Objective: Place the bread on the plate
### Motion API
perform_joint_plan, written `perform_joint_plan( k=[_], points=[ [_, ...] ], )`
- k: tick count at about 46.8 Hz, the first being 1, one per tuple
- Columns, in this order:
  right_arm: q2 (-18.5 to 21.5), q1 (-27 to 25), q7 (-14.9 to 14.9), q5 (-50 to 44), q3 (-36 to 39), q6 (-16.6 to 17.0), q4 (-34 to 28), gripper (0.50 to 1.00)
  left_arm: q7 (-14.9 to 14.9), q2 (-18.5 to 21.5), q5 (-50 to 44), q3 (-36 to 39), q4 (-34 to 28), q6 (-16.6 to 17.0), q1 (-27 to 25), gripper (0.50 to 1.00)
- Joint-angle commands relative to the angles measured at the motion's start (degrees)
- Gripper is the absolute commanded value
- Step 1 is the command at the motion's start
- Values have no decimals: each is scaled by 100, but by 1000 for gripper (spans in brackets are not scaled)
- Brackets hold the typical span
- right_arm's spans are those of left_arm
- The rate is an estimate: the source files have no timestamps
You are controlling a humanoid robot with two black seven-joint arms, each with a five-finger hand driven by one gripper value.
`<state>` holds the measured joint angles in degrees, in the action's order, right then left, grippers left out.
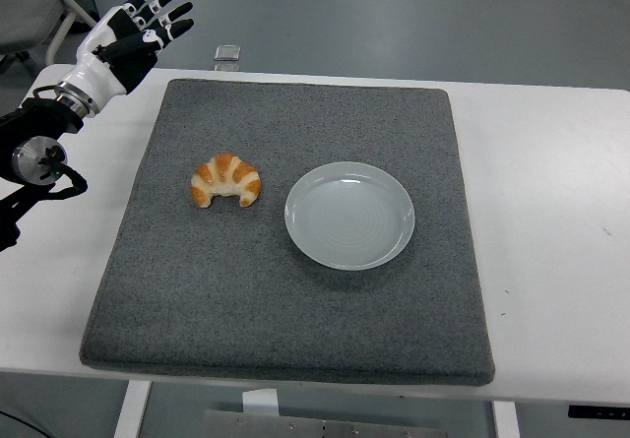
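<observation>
Grey felt mat [295, 330] carries a croissant [225, 180], arched tips toward the camera, long axis left-right, just left of an empty white plate [349, 215]. Robot's left hand [138, 27], fingers spread and holding nothing, hovers well up-left; it is the only arm in view.

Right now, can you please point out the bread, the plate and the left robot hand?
bread [225, 180]: head view, the middle of the croissant's arch.
plate [307, 246]: head view, the near left rim.
left robot hand [141, 27]: head view, the palm, with the fingers spread above the table's far left corner.
</observation>
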<state>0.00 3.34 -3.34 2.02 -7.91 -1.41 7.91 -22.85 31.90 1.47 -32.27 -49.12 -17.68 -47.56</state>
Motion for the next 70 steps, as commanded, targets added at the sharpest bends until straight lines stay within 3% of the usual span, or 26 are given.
perform_joint_plan(
  k=[1,70],
  points=[
    [0,0,0,0,0,0,0,930,0,1,-7,2,25,2,1,988],
    [0,9,0,0,0,0,0,930,18,9,99,72,43,2,-43,988]
  ],
)
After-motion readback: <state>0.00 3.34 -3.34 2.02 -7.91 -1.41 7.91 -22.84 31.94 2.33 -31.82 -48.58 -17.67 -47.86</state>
